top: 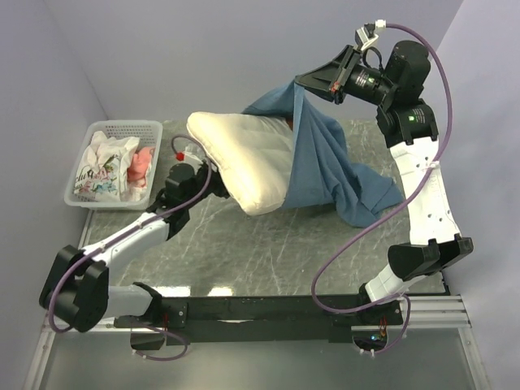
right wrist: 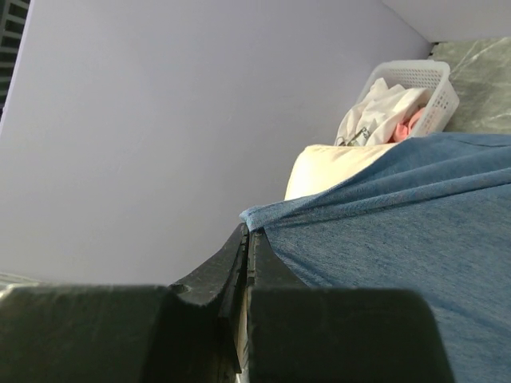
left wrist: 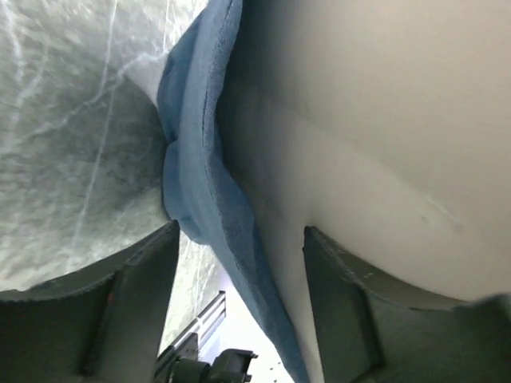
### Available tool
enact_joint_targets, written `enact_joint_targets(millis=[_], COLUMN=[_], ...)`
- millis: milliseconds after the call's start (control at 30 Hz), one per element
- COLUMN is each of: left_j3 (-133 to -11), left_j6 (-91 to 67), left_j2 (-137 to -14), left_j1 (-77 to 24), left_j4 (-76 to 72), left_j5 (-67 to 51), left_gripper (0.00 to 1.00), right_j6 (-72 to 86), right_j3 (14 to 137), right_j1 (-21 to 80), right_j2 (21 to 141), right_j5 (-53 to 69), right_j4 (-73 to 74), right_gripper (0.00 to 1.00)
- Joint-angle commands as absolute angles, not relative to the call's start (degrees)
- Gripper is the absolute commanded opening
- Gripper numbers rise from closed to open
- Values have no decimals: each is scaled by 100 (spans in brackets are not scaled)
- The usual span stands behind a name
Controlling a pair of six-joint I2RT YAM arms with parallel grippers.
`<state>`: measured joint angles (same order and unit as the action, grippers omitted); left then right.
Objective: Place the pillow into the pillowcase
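1. Left gripper (left wrist: 239,231): its two dark fingers (left wrist: 136,307) sit nearest the wrist camera and stand wide apart. They straddle the pillow's edge and a fold of the case, and one finger touches the pillow. Whether they press on either cannot be told.
2. Right gripper (right wrist: 246,235): its two fingers (right wrist: 207,275) are closed together with the case's hem pinched between them.
3. One pillowcase (top: 333,162), dusty blue and wrinkled. The right gripper holds its one pinched corner up above the far right of the table. From there it drapes down over the pillow's right end, and the rest is heaped on the table to the right.
4. One pillow (top: 244,158), cream with stitched channels, held up plump and tilted above the far middle of the table. Its left part is bare and its right end is under the case. In the left wrist view, blue fabric also runs along the pillow's edge next to the table.
5. One table (top: 244,252), grey marbled, beneath everything.
6. One white basket (top: 122,124) at the far left corner, apart from the pillow. It holds two things: a white printed cloth (top: 101,166) and pink fabric (top: 143,162).
7. Two arms are bolted at the near edge. The left reaches to the pillow's left side and the right reaches up over the far right.
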<state>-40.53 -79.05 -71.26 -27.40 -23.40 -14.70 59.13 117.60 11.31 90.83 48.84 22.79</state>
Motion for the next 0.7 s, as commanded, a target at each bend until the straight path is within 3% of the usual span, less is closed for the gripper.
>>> enact_joint_targets(millis=[0,167,233,267,333,367,533,667], left_j3=[-4420,-4895,-5218,-5351,-5729,-5861,-6863,-7408], left_j6=[-7980,-7893,-7640,-7516,-7148,-7015,-6067,-5862], left_j2=[-7619,-8120,-8147,-8130,-8043,-7929,-7262,-6873], left_j1=[-3243,-3349,-3349,-3340,-3340,-3322,-3112,-2271], left_j4=[-2672,-2524,-2260,-1893,-1549,-1355,367,975], left_j5=[-1090,-1116,-1090,-1072,-985,-967,-958,-1712], left_gripper=[64,53,38,22,4,1,1,1], right_j6=[6073,6197,6170,6170,6222,6197,5294,4571], right_j3=[12207,12313,12279,12200,11805,11638,11689,11883], right_j1=[1107,1107,1108,1107,1099,1090,1055,1046], right_j2=[8780,8833,8816,8781,8588,8543,8525,8675], right_j5=[4922,4992,5045,5071,5098,5089,4554,3834], right_j4=[1371,1230,1222,1169,890,862,1851,2715], right_gripper=[0,0,0,0,0,0,0,0])
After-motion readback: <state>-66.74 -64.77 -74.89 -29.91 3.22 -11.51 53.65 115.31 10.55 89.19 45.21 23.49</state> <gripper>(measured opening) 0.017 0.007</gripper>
